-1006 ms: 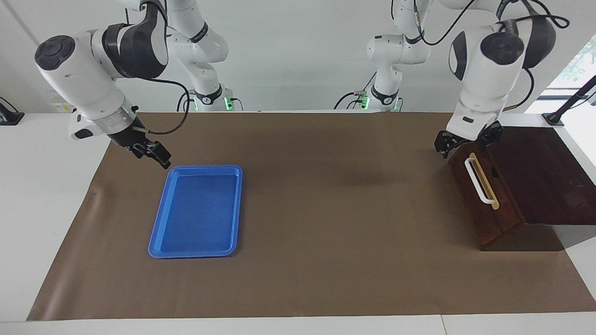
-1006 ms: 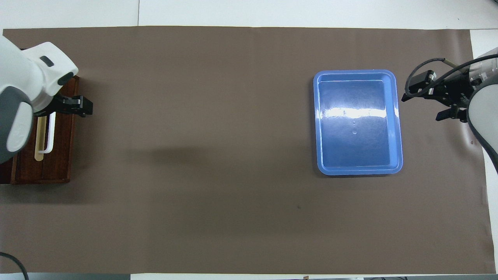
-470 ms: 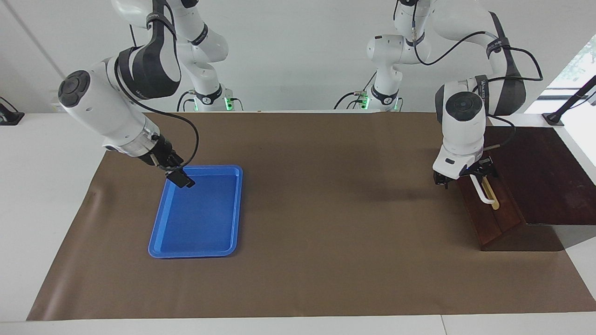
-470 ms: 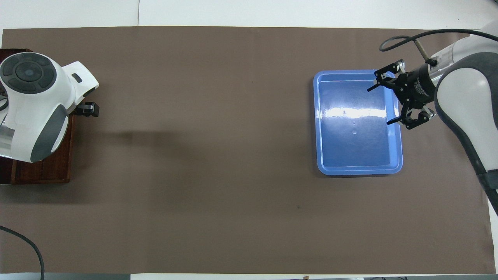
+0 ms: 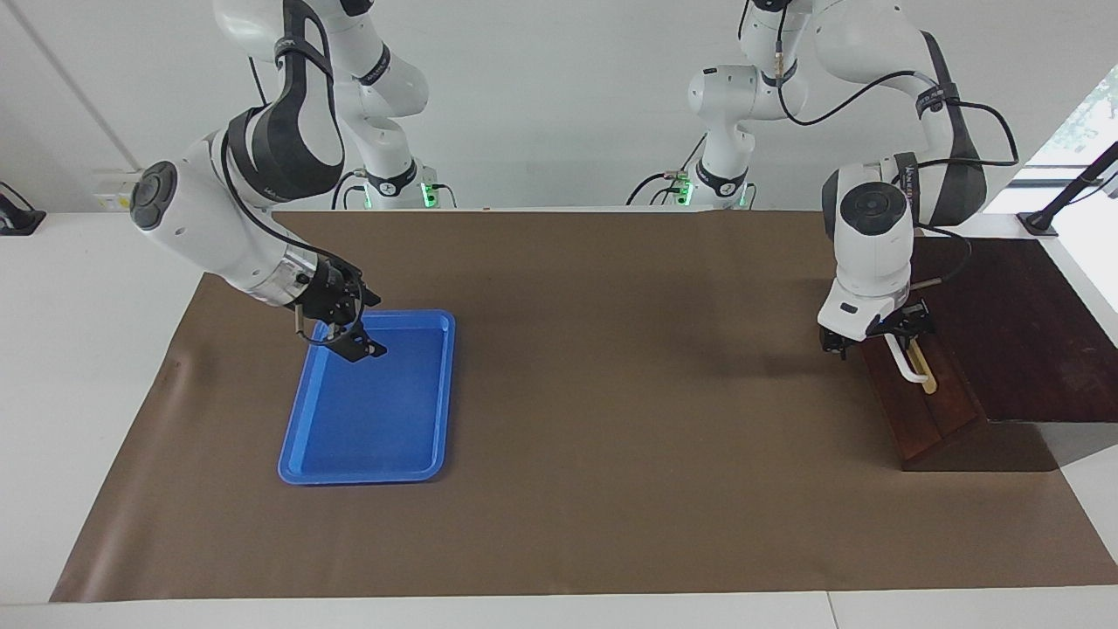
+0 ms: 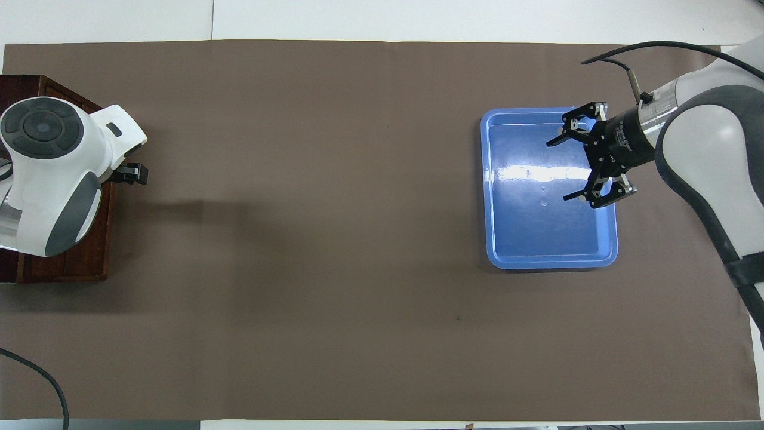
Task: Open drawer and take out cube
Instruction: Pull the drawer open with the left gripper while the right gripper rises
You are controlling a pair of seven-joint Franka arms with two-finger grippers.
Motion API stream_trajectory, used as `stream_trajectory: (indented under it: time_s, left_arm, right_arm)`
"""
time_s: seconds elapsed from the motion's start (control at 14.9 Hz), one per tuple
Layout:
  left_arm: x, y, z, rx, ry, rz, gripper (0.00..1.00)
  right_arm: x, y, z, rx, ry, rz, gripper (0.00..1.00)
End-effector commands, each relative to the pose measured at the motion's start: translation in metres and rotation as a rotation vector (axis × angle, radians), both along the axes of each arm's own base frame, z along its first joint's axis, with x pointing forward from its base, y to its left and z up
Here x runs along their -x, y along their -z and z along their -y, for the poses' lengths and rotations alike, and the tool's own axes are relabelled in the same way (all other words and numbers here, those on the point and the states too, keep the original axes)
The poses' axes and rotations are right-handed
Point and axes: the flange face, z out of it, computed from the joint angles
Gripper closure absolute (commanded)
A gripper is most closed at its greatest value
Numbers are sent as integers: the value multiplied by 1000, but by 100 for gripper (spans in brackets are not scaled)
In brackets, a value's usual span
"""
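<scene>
Both end effectors released, drawer (image 5: 917, 384) closed.
Left end effector (image 5: 876, 336) at the handle's (image 5: 904, 362) 12 o'clock end; right end effector (image 5: 349, 325) over the blue tray (image 5: 367, 472).

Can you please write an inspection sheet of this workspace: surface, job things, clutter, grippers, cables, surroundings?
Surface: brown paper sheet covering a white table.
Job's things: dark wooden drawer shut, at the left arm's end; its white handle partly hidden by the arm. Cube: nothing seen.
Clutter: blue tray, at the right arm's end, with nothing in it.
Grippers: left gripper open, at the handle's end farther from the robots; contact cannot be told. Right gripper open, holding nothing, over the tray's half farther from the robots.
Cables: black cable along the left arm; another at the table's corner.
Surroundings: white wall, window.
</scene>
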Motion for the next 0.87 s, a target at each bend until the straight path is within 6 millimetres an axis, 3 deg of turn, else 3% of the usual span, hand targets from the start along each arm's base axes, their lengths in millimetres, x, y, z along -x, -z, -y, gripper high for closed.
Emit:
stream_trajectory:
  time_s: [0.0, 0.34, 0.67, 0.8]
  left_arm:
    - [11, 4, -5, -6, 11, 16, 0]
    - [9, 24, 9, 8, -9, 26, 0]
    - [9, 23, 45, 24, 4, 61, 0]
    - [11, 22, 64, 27, 30, 59, 0]
  right_arm:
    - [14, 3, 0, -18, 45, -8, 1]
    - [19, 11, -2, -46, 88, -10, 1]
    - [25, 18, -3, -74, 166, -25, 2]
    - [27, 21, -15, -69, 166, -26, 2]
